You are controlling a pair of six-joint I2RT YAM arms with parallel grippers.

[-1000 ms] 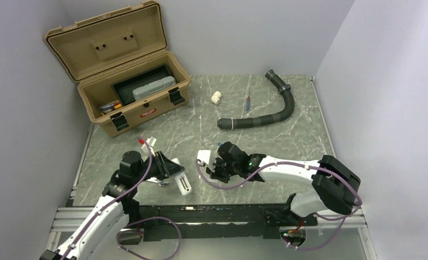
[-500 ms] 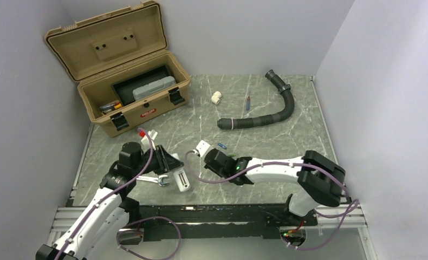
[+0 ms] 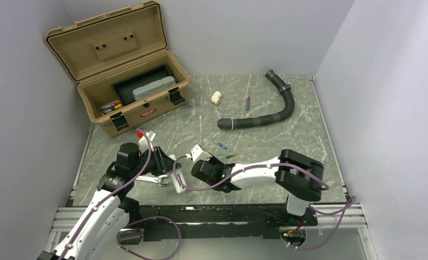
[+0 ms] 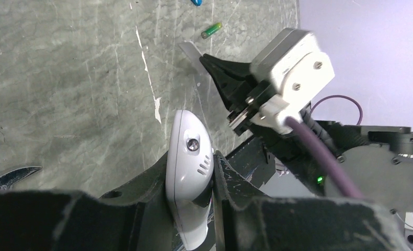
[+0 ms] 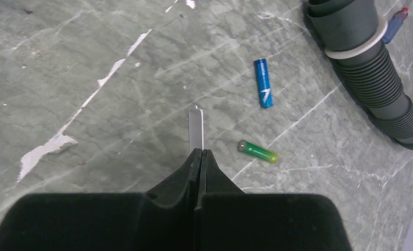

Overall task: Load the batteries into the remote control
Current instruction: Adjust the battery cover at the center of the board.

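Left wrist view puts the one remote control nearest, clamped edge-up in the left hand. Just beyond, the right hand is pinched shut on one thin white cover piece. It cannot take a cell until that is put down, and a careless release might send the green battery or the blue battery, two in all, rolling across the surface. Farthest: one hose, one toolbox.

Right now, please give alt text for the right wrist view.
The shut right end effector pinches a thin white piece over the marble table. A green battery and a blue battery lie loose beyond it, near a black ribbed hose.
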